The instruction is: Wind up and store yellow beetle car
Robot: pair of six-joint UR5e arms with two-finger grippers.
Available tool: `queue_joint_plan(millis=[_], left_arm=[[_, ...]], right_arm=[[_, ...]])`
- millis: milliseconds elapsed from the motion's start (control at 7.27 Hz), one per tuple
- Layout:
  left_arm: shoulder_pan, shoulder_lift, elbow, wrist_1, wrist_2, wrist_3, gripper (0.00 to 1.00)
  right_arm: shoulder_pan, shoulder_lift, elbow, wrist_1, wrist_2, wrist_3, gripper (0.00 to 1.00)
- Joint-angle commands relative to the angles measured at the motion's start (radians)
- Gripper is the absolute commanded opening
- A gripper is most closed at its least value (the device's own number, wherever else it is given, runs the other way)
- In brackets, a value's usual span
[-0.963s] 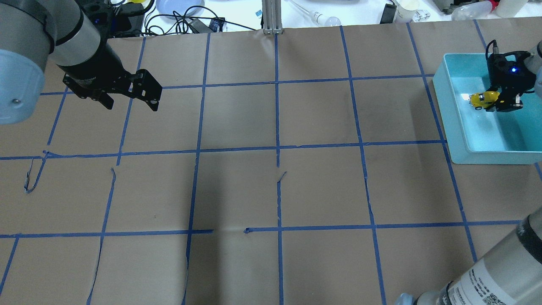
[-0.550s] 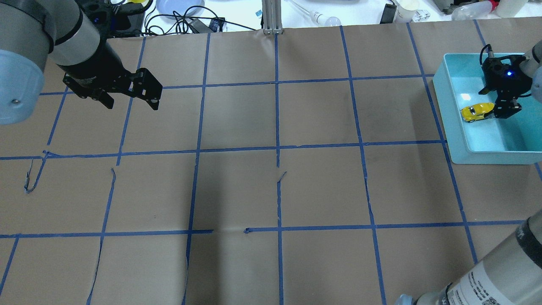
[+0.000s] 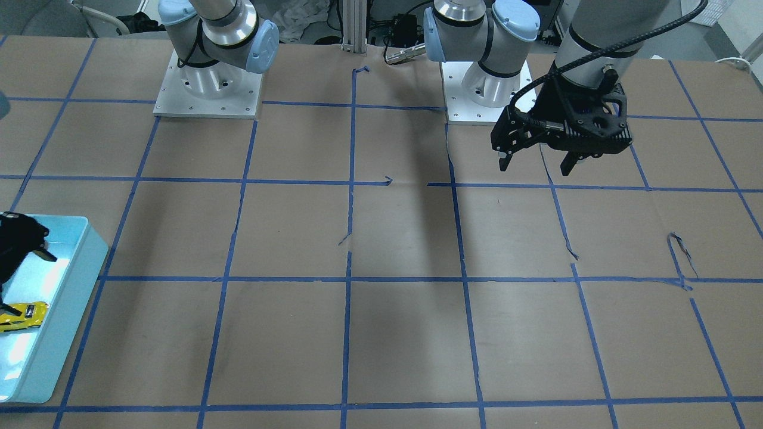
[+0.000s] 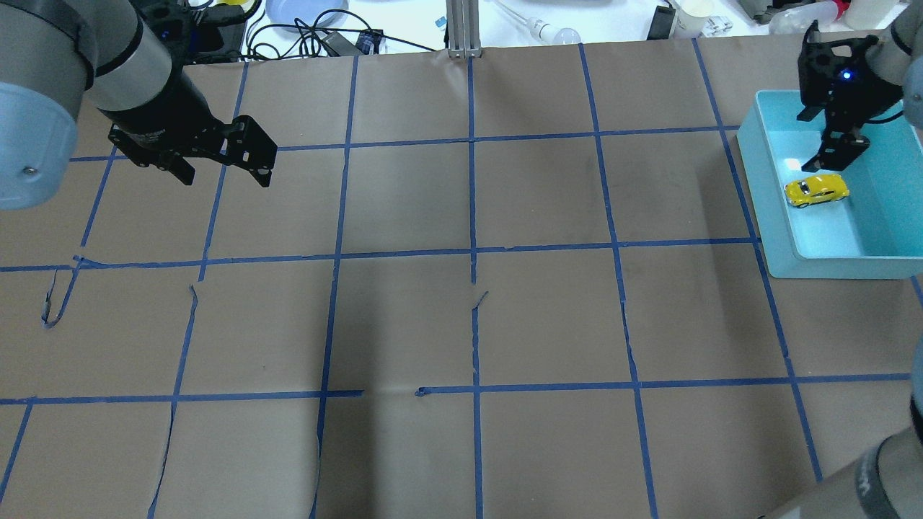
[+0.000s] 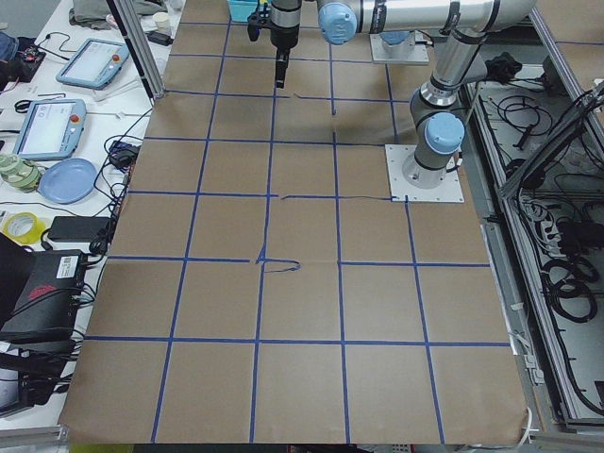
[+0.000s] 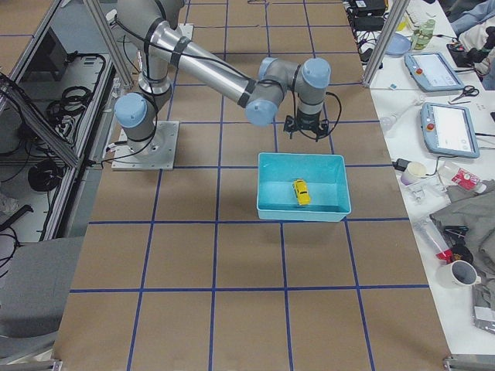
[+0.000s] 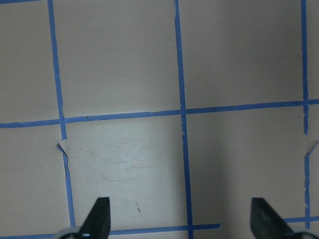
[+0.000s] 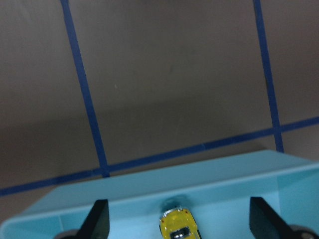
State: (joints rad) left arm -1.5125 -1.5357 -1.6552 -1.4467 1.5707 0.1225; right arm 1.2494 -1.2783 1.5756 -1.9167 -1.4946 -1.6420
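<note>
The yellow beetle car (image 4: 816, 190) lies alone on the floor of the teal bin (image 4: 775, 209) at the table's right end. It also shows in the front view (image 3: 22, 316), the right side view (image 6: 300, 192) and the right wrist view (image 8: 179, 228). My right gripper (image 4: 831, 140) is open and empty, raised above the bin's far part, clear of the car. My left gripper (image 4: 225, 176) is open and empty, held above the bare paper at the table's far left; it also shows in the front view (image 3: 534, 168).
Brown paper with a blue tape grid (image 4: 472, 252) covers the table, torn in places. Cables, a blue plate (image 4: 303, 11) and bottles lie beyond the far edge. The bin's walls (image 6: 302, 214) stand around the car.
My right gripper let go of the car, which now rests on the bin floor. The gripper rose and moved toward the bin's far side. My left arm has not moved.
</note>
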Motion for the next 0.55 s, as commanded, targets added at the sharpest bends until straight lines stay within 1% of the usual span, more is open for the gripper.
queue_joint_plan(millis=[0, 138, 275, 412], left_arm=[[0.0, 0.003, 0.0, 0.0, 0.0, 0.003, 1.0], [0.005, -0.001, 0.0, 0.0, 0.0, -0.006, 1.0], [0.008, -0.001, 0.002, 0.005, -0.003, -0.006, 1.0], [0.008, -0.001, 0.002, 0.005, -0.003, -0.007, 1.0]], right_arm=[[0.19, -0.085, -0.009, 0.091, 0.095, 0.53, 0.98], [0.29, -0.093, -0.04, 0.102, 0.05, 0.65, 0.97], [0.355, -0.096, -0.075, 0.137, -0.06, 0.792, 0.96], [0.395, -0.107, -0.106, 0.2, -0.059, 0.918, 0.94]])
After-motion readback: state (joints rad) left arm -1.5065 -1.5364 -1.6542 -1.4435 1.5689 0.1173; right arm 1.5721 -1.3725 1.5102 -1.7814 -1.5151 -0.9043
